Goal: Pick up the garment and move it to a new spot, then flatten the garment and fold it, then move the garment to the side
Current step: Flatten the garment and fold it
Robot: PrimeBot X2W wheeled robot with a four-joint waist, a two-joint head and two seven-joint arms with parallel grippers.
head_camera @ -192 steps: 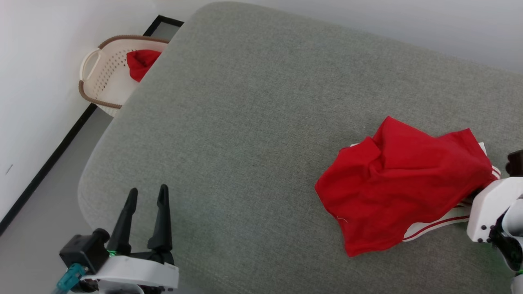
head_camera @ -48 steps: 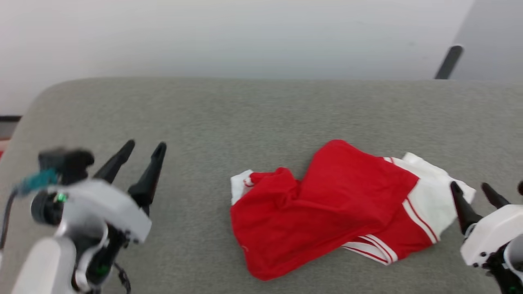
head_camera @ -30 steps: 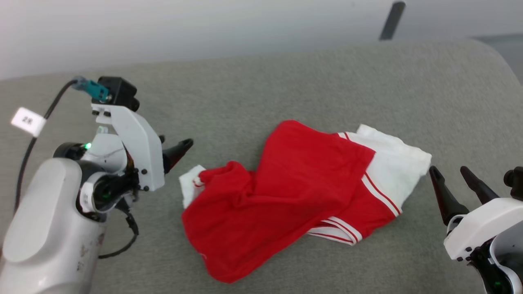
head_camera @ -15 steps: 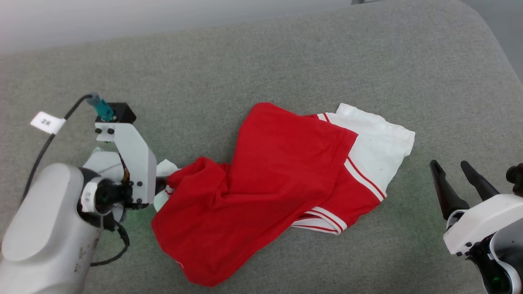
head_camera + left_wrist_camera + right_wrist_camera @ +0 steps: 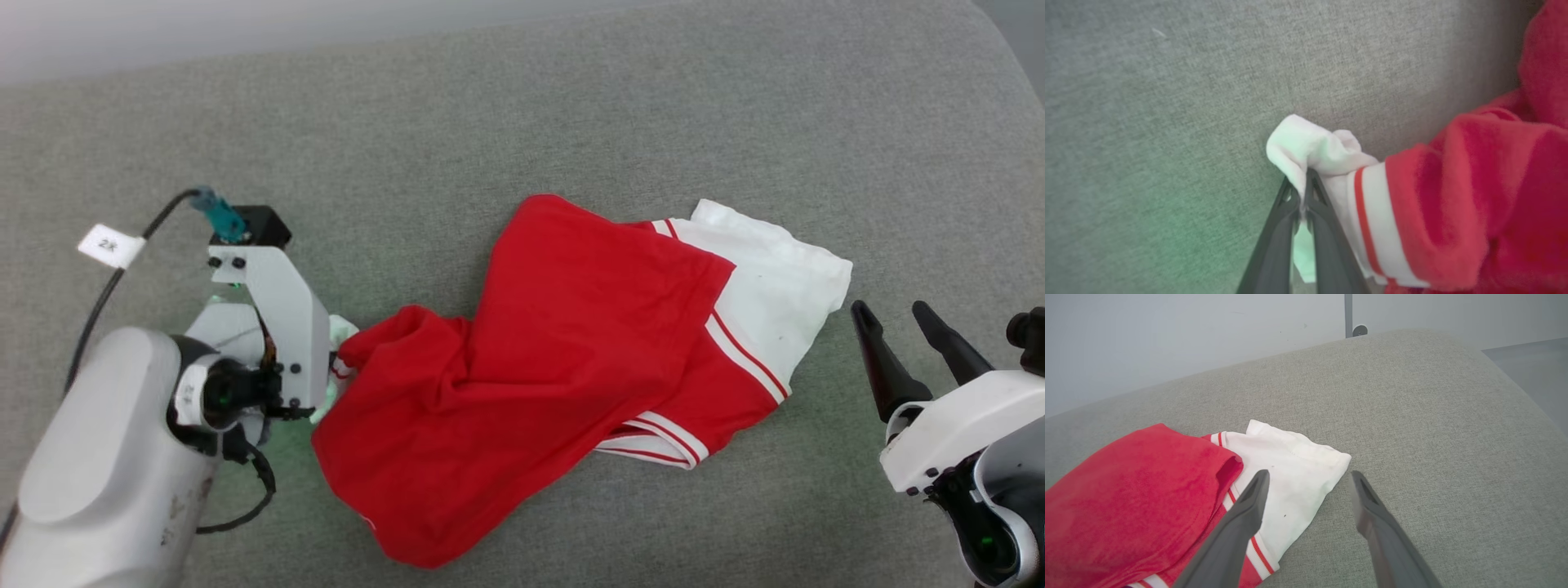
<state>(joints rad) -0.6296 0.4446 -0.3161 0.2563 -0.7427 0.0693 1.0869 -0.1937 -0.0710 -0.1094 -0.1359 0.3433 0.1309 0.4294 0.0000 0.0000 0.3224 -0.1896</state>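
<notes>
Underneath, a broad grey woven upholstered surface (image 5: 571, 106), rounded at its far right corner, with a pale wall (image 5: 1208, 335) behind.

Next in size, the soft bright-red fabric shirt with white sleeve panels and striped trim (image 5: 555, 343): crumpled near the middle of that surface and resting on it, red body bunched in folds and reaching toward the near edge in the head view. On its right side, a white sleeve panel (image 5: 784, 278) spread fairly flat, with red-and-white striped bands (image 5: 669, 437) peeking from under the red.

Then the pale left forearm (image 5: 90, 482) at the lower left of the head view, low over the surface at the shirt's left end. At its tip, the left gripper (image 5: 1303, 185), pinched tight on the other white sleeve end (image 5: 1310, 143): dark fingers pressed together with a fold of white cloth caught between the tips, plain in the left wrist view, a thin red stripe just beside the pinch.

Opposite, the right gripper (image 5: 888, 310) at the lower right, just beside the white panel, fingers spread wide and holding nothing. In the right wrist view, one finger across the panel's edge, the other over bare grey weave; both held clear above, touching neither.

Smallest, a black cable (image 5: 98, 302) looping from the left wrist, a white paper tag (image 5: 111, 245) fixed on it.
</notes>
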